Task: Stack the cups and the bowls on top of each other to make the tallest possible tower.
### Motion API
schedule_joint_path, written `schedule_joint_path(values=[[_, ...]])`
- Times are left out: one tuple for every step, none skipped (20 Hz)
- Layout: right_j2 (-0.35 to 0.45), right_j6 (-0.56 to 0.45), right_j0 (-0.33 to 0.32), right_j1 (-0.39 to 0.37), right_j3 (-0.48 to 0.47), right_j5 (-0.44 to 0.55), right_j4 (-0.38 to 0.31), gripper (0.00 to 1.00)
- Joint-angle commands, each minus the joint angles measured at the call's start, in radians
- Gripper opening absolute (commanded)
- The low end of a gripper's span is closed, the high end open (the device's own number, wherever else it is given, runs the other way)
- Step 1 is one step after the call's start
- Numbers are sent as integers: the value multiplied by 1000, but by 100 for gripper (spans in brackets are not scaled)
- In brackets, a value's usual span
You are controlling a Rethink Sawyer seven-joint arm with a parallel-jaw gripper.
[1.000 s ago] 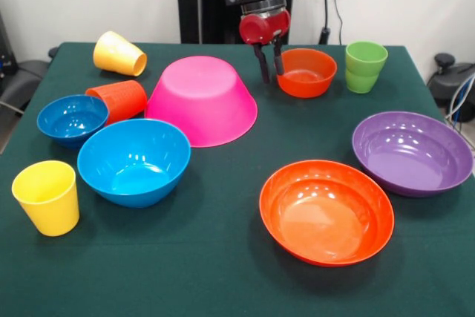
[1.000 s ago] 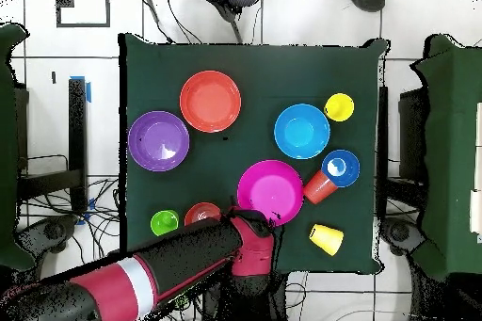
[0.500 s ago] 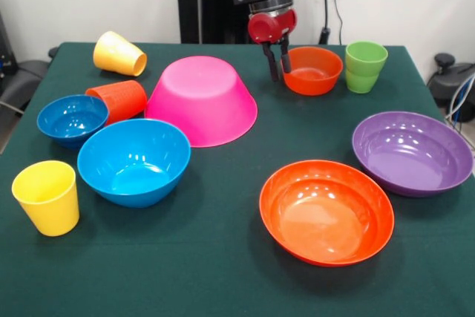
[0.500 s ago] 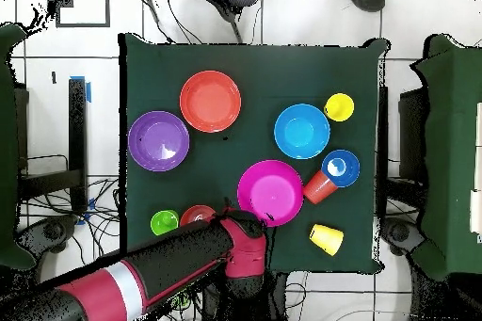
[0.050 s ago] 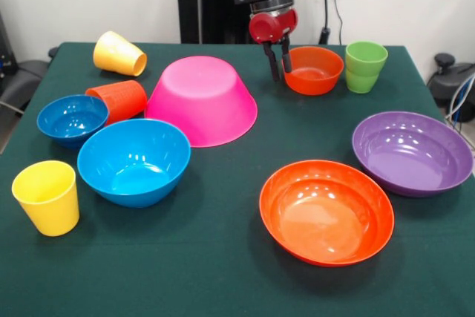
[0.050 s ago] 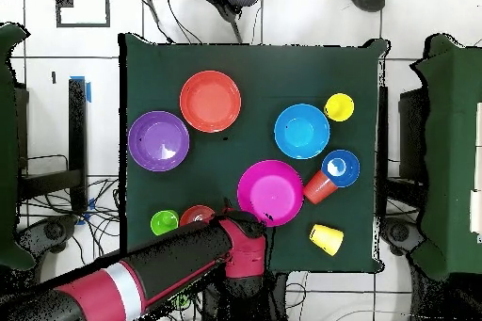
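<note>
While the arm is reaching down from above in the front view, the gripper (image 5: 276, 60) is hanging at the left rim of the small orange bowl (image 5: 314, 70), its two dark fingers (image 5: 272, 62) slightly parted with nothing between them; whether a finger is touching the rim cannot be told. No tower is standing: every piece is sitting alone on the green counter (image 5: 223, 272). The large pink bowl (image 5: 202, 99) is lying upside down near the middle, just left of the gripper. The green cup (image 5: 364, 66) is standing upright just beside the small orange bowl on its right. The orange-red cup (image 5: 119, 100) is lying on its side, wedged between the pink bowl and the small blue bowl (image 5: 72, 119). One yellow cup (image 5: 119, 54) is lying tipped over at the far left, apart from the others; the other yellow cup (image 5: 47, 197) is standing upright at the near left corner. The medium blue bowl (image 5: 133, 161) is sitting upright in front of the pink bowl, close to it. The wide orange bowl (image 5: 326, 211) and the wide purple bowl (image 5: 412, 152) are sitting upright on the right, near each other but apart. Seen from overhead, the arm (image 6: 179, 265) is covering part of the small orange bowl (image 6: 196, 214).
</note>
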Motion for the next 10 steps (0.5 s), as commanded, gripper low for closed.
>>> schedule_joint_path(values=[[106, -187, 4, 25, -12, 5, -33, 100], [104, -181, 3, 16, -11, 1, -38, 100], [96, -174, 2, -4, -5, -8, -47, 100], [91, -154, 7, -18, -3, -7, -71, 100], [85, -134, 12, -32, -1, -5, -95, 100], [84, -122, 16, -39, 0, -3, -110, 100], [82, -106, 27, -50, 4, 5, -124, 100], [84, -105, 29, -56, 7, 6, -128, 100], [83, -95, 37, -66, 12, 12, -136, 100], [85, -93, 39, -72, 15, 15, -140, 100]])
